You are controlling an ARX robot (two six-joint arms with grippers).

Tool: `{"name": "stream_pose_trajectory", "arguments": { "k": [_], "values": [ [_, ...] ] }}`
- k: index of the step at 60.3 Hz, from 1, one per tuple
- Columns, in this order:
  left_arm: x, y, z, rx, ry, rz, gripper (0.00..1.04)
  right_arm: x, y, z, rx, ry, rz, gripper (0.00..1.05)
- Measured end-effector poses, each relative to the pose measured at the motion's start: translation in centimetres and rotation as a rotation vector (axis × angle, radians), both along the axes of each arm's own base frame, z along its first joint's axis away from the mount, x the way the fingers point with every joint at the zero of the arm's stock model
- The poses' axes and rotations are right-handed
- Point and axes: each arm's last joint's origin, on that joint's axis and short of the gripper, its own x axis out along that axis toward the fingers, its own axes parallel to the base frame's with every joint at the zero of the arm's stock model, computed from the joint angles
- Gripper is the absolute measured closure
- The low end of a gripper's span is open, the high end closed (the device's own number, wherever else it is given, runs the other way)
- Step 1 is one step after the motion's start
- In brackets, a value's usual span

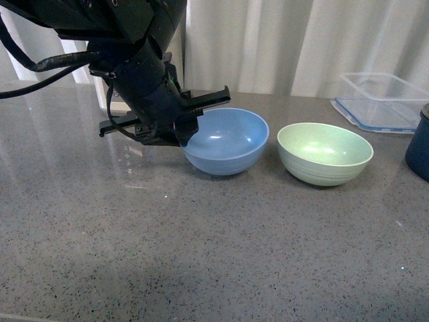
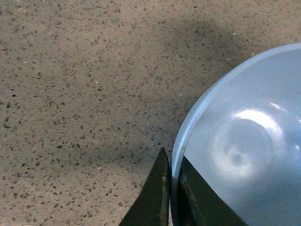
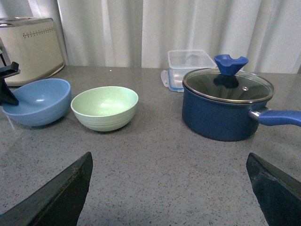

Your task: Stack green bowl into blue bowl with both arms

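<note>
The left gripper (image 2: 172,162) is pinching the rim of the blue bowl (image 1: 228,141). One finger sits on the outside of the wall and the other on the inside, and the thin edge is caught between them. The bowl seems to rest on the grey counter (image 1: 201,268). If it is raised a little on the gripped side, I cannot tell.

The green bowl (image 1: 325,153) stands upright and empty on the far side of the blue bowl from the left gripper. The two bowls are just beside each other but do not touch.

The right gripper (image 3: 169,188) is spread wide and holds nothing. The green bowl is ahead of it and well apart from it. A dark blue pot (image 3: 225,110) with a glass lid is also ahead of this gripper, off to the other side from the bowls.

In my judgement the step in hand is the first half of the task: the left arm has secured the blue bowl as the receiver, and the green bowl is not yet taken. The next move belongs to the right arm. It should reach forward to the green bowl, bring its fingers over the rim, close on the wall, lift the bowl above the blue rim and lower it inside. The left gripper's inner finger takes some room in the blue bowl, so the green bowl may catch on it.
</note>
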Motion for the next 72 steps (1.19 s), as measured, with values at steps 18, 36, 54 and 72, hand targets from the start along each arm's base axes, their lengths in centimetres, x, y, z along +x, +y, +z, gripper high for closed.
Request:
{"name": "stream_pose_trajectory", "arguments": {
  "k": [18,36,54,72],
  "values": [
    [-0.9,0.7,2.4,-0.059,-0.133,-0.038,0.42,0.0,0.0,0.0,0.000,0.000,0.000,0.10],
    [-7.7,6.0,7.7,0.167,-0.853,0.108,0.57,0.0,0.0,0.0,0.000,0.000,0.000,0.10],
    [-16.9,10.9,0.9,0.244,-0.825,0.082,1.01,0.0,0.0,0.0,0.000,0.000,0.000,0.10],
    [-22.8,13.0,-1.4,0.252,-0.817,0.082,1.01,0.0,0.0,0.0,0.000,0.000,0.000,0.10]
  ]
}}
